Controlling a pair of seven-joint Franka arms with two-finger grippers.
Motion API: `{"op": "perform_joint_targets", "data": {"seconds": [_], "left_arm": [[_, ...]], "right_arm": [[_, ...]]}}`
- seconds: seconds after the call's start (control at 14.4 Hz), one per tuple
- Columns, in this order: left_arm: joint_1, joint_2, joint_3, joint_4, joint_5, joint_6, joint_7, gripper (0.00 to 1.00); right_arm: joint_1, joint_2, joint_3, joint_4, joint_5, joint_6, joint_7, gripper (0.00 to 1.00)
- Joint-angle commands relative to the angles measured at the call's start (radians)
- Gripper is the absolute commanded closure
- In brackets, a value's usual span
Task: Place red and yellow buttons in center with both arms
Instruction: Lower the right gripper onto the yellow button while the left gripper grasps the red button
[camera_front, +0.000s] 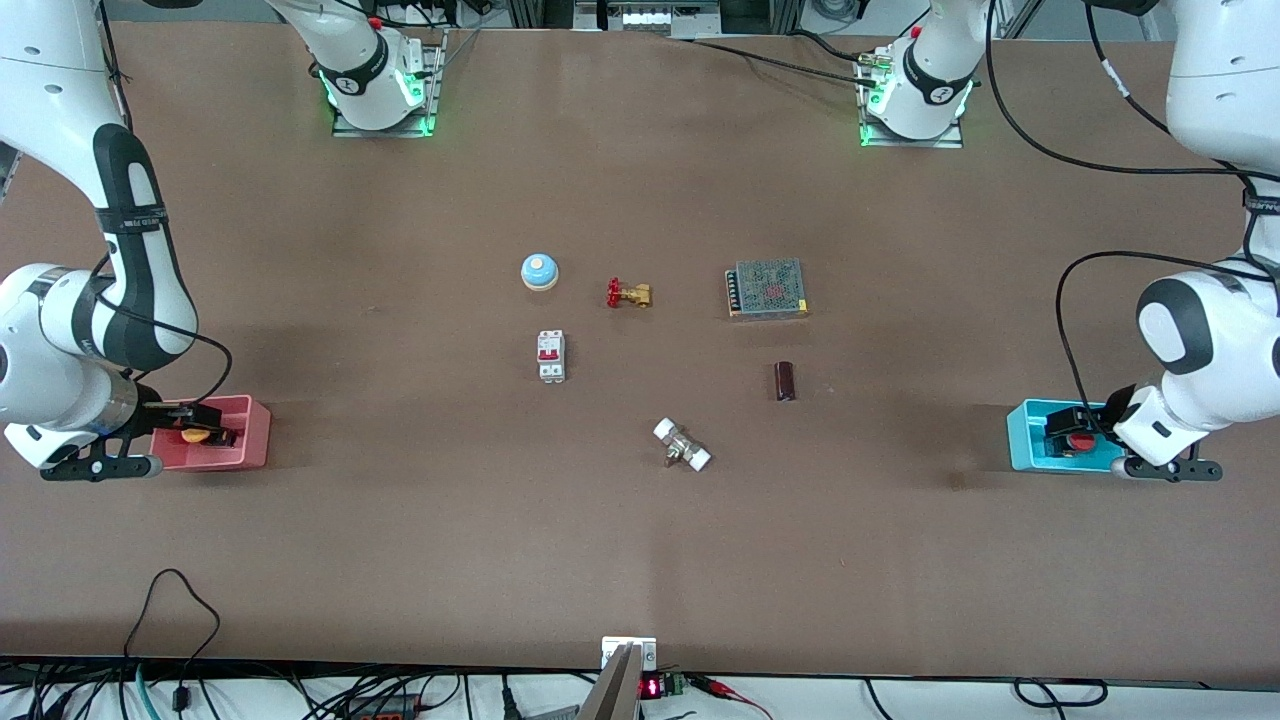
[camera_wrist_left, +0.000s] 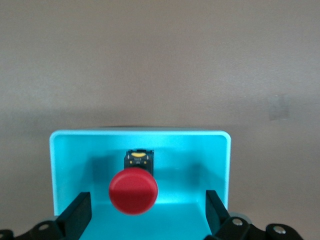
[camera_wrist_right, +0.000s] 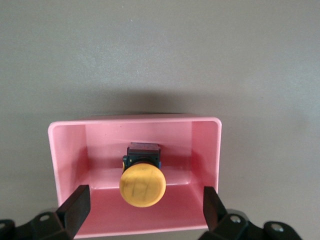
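The red button (camera_wrist_left: 133, 190) stands in the cyan bin (camera_wrist_left: 65, 160) at the left arm's end of the table. My left gripper (camera_wrist_left: 147, 216) hangs open over that bin, its fingers (camera_wrist_left: 75, 215) wide apart on either side of the red cap and clear of it. The yellow button (camera_wrist_right: 142, 186) stands in the pink bin (camera_wrist_right: 67, 155) at the right arm's end. Over it my right gripper (camera_wrist_right: 145, 211) is open, one finger on each side of the cap, touching nothing. The front view shows the red button (camera_front: 1078, 441), the yellow button (camera_front: 195, 434) and the bare brown center (camera_front: 660, 370).
Around the center lie a blue dome bell (camera_front: 539, 271), a brass valve (camera_front: 629, 294), a white breaker (camera_front: 551, 355), a mesh-topped metal box (camera_front: 767, 288), a dark cylinder (camera_front: 785, 381) and a white-ended fitting (camera_front: 682, 445).
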Motion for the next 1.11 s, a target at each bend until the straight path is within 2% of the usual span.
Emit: {"op": "perform_joint_targets", "data": {"seconds": [0.0,0.28,0.42,0.49,0.62,0.76,0.9,0.97,1.04], "left_arm": [[0.003,0.038,0.002,0.033,-0.024,0.023,0.045,0.0],[0.003,0.065,0.002,0.033,-0.025,0.053,0.045,0.0],[0.003,0.07,0.002,0.033,-0.025,0.053,0.045,0.07],[0.003,0.072,0.002,0.033,-0.024,0.053,0.045,0.13],[0.003,0.07,0.002,0.033,-0.022,0.053,0.047,0.3],[0.003,0.069,0.002,0.034,-0.017,0.052,0.045,0.63],[0.003,0.064,0.005,0.046,-0.011,0.043,0.045,0.88],[0.004,0.064,0.005,0.063,-0.011,0.027,0.047,0.97],[0.006,0.058,0.008,0.083,-0.011,-0.014,0.06,0.99]], "right_arm": [[-0.011,0.031,0.01,0.026,-0.001,-0.005,-0.022,0.0],[-0.013,0.07,0.011,0.029,0.008,0.04,-0.051,0.0],[-0.011,0.082,0.013,0.037,0.008,0.043,-0.051,0.0],[-0.011,0.094,0.013,0.054,0.012,0.043,-0.051,0.0],[-0.011,0.099,0.013,0.055,0.014,0.043,-0.044,0.0],[-0.013,0.1,0.013,0.055,0.017,0.042,-0.041,0.02],[-0.013,0.1,0.013,0.055,0.06,0.035,-0.044,0.09],[-0.016,0.1,0.013,0.055,0.077,0.034,-0.044,0.1],[-0.017,0.102,0.013,0.055,0.085,0.032,-0.047,0.13]]}}
